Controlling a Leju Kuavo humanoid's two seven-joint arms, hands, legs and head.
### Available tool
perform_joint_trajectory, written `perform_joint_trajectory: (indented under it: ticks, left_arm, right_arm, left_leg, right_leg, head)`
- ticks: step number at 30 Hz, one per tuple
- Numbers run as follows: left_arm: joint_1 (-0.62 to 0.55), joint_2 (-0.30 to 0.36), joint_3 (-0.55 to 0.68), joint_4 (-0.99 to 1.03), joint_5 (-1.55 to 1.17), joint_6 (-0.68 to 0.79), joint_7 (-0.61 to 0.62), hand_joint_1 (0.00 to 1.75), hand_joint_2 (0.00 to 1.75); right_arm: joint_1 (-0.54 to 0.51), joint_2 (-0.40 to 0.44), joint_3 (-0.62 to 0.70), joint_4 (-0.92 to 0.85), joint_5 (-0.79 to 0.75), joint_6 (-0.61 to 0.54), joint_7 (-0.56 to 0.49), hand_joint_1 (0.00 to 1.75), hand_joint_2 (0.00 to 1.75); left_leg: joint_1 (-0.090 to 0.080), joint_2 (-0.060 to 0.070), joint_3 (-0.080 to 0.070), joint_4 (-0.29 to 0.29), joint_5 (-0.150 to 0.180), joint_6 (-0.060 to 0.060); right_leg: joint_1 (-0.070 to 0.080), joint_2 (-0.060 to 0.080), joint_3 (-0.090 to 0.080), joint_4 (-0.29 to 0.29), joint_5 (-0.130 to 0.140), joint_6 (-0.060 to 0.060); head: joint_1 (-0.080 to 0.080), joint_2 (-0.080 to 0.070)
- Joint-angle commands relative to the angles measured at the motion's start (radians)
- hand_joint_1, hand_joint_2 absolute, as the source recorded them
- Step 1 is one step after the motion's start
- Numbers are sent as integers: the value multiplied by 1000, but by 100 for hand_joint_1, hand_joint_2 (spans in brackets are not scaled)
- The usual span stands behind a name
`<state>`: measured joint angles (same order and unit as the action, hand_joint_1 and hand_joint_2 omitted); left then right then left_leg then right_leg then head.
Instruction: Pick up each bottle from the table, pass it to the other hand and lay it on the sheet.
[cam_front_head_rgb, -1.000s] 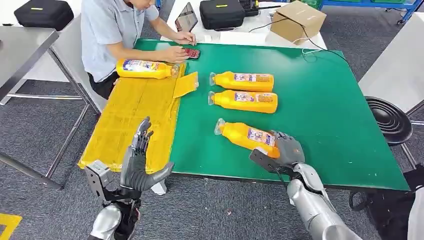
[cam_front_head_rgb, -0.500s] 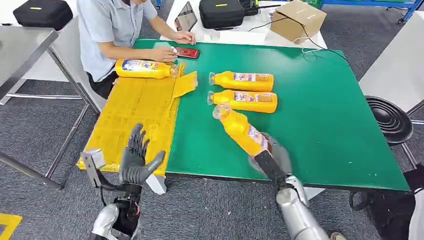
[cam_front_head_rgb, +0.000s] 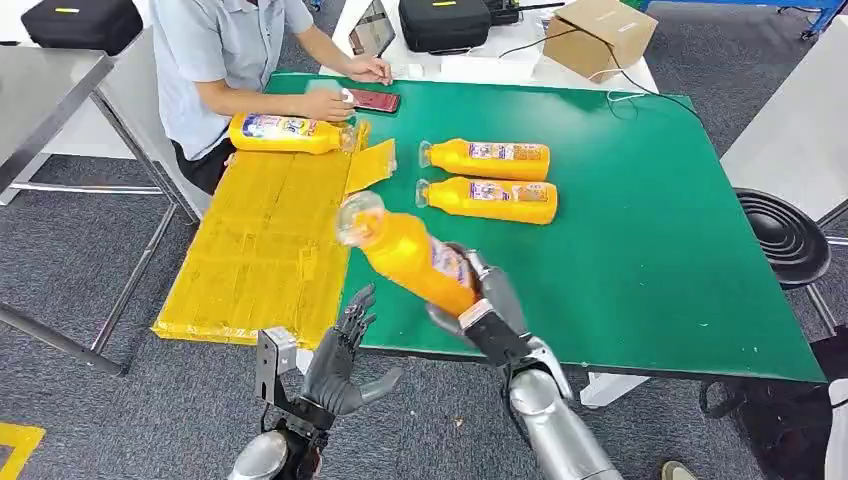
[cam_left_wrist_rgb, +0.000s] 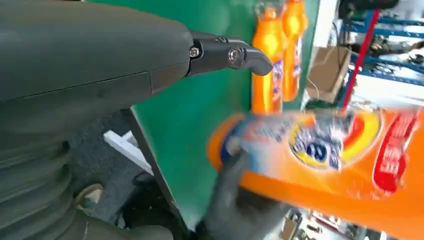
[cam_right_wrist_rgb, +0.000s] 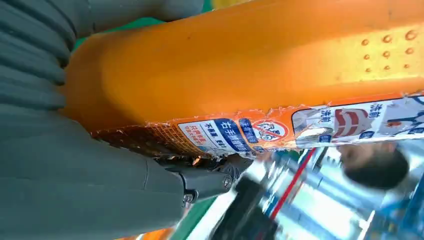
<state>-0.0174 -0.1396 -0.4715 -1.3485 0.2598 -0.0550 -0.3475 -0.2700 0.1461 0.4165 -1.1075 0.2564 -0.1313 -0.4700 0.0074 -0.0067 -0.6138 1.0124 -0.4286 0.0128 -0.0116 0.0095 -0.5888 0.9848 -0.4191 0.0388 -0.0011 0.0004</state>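
My right hand (cam_front_head_rgb: 487, 303) grips an orange bottle (cam_front_head_rgb: 410, 254) by its base and holds it in the air over the table's front edge, its clear cap tilted toward the yellow sheet (cam_front_head_rgb: 265, 240). The same bottle (cam_right_wrist_rgb: 260, 75) shows close up in the right wrist view, and blurred as the orange bottle (cam_left_wrist_rgb: 340, 160) in the left wrist view. My left hand (cam_front_head_rgb: 342, 360) is below the table's front edge, fingers spread, holding nothing. Two orange bottles (cam_front_head_rgb: 487, 159) (cam_front_head_rgb: 489, 199) lie side by side on the green table (cam_front_head_rgb: 640, 250). Another bottle (cam_front_head_rgb: 288, 133) lies at the sheet's far end.
A person (cam_front_head_rgb: 225, 60) sits at the table's far left corner, a hand by a red phone (cam_front_head_rgb: 372, 100). A black case (cam_front_head_rgb: 444, 22) and a cardboard box (cam_front_head_rgb: 598, 34) stand beyond the table. A black stool (cam_front_head_rgb: 785, 235) is at the right.
My right hand lifted the bottle off the table and swung it left toward the sheet and my left hand. My left hand moved right, closer to the bottle.
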Motion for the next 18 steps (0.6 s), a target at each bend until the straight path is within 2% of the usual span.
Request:
perform_joint_trajectory:
  ticks: [1,10,12,13,18]
  left_arm:
    - [-14,14,-36,-58,0,22,-34,0,175]
    - [-5,-6,26,-105,109,112,-28,0,175]
    - [-8,-4,19,-104,139,101,-12,0,175]
    - [-2,-11,6,-106,197,48,27,0,175]
    - [-12,-12,-12,-91,186,54,21,0,175]
  right_arm:
    - [-83,22,168,239,26,51,-5,175,175]
    - [-24,37,287,209,81,60,-15,175,175]
    - [-26,35,301,207,92,56,-16,175,175]
    - [-33,36,309,212,104,42,-16,175,175]
    - [-62,43,319,227,109,34,-20,175,175]
  left_leg:
    - [1,2,3,-1,-1,-1]
    - [1,1,5,-1,-1,-1]
    - [1,1,4,-1,-2,-1]
    - [1,1,3,-1,-1,-1]
    - [0,1,3,-1,-1,-1]
  right_leg:
    - [1,1,3,-1,0,-2]
    - [1,-1,4,-1,-2,-2]
    - [1,-1,4,-1,-2,-2]
    - [1,0,3,-1,-1,-1]
    - [0,-1,2,0,-2,-2]
  head:
    - [0,0]
    - [0,0]
    - [0,0]
    - [0,0]
    - [0,0]
